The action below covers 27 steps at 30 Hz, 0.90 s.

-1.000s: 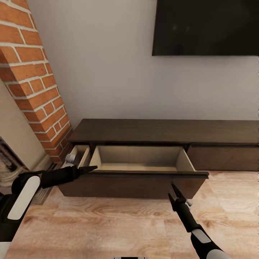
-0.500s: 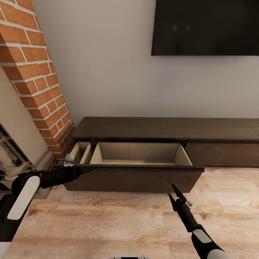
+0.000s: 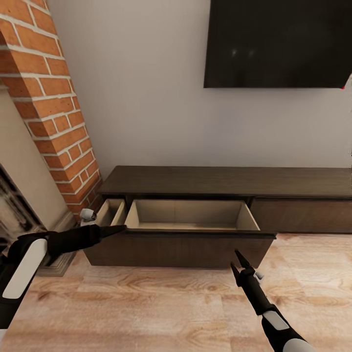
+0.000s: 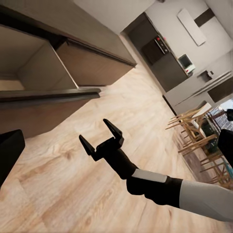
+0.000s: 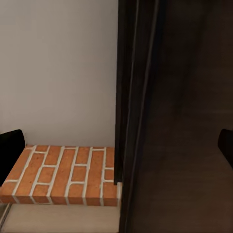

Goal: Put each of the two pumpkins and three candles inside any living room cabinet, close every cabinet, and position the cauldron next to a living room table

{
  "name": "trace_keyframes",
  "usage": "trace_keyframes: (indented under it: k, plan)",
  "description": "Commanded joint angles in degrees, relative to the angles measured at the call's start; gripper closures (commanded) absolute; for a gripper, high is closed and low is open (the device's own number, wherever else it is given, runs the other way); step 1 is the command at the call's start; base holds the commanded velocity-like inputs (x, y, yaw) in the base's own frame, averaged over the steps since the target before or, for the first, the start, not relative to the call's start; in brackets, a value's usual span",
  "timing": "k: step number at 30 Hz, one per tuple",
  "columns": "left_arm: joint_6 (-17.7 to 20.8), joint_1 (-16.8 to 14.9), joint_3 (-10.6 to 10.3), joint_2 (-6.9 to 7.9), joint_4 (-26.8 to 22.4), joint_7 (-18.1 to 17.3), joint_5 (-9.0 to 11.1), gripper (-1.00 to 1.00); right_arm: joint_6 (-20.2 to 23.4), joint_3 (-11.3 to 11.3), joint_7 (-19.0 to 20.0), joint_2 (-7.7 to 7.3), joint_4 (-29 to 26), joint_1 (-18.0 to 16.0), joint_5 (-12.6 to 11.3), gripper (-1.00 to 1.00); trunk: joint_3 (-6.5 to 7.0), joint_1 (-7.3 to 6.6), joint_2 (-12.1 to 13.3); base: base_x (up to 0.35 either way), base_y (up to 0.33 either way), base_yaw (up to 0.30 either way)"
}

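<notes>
Head view shows the cabinet (image 3: 230,183) against the wall with its drawer (image 3: 188,222) pulled out and bare, a stiff, heavy-looking front best pushed at mid-face, while left gripper (image 3: 113,229) is wide open and right gripper (image 3: 238,259) gapes empty.

head view high, facing cabinet (image 3: 230,182); left wrist looks across floor; right wrist close on cabinet front.

Matt dark-wood cabinet (image 3: 230,182) (pale lining)
</notes>
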Motion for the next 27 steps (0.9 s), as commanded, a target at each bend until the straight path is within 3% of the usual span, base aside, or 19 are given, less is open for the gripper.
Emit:
trace_keyframes:
  k: [1, 19, 27]
  plan:
    - [0.2, 0.0, 0.0, 0.03, 0.0, -0.3, -0.2, -1.00, 0.5, 0.1, 0.2, -0.02, -0.1, 0.0, -0.5, -1.00, 0.18, -0.03, 0.0, 0.000, 0.000, 0.000]
    - [0.2, -0.1, -0.6, 0.07, 0.0, -0.4, -0.3, -1.00, 3.0, -1.1, 2.5, 0.21, -0.6, 0.0, -1.6, -1.00, 4.17, -0.50, 0.2, -0.015, 0.000, 0.000]
    - [0.2, -0.1, -0.6, 0.07, 0.0, -0.4, -0.4, -1.00, 4.1, -1.8, -4.3, 0.21, -0.6, -0.1, -1.7, -1.00, 5.94, -0.70, 0.3, -0.004, 0.000, 0.000]
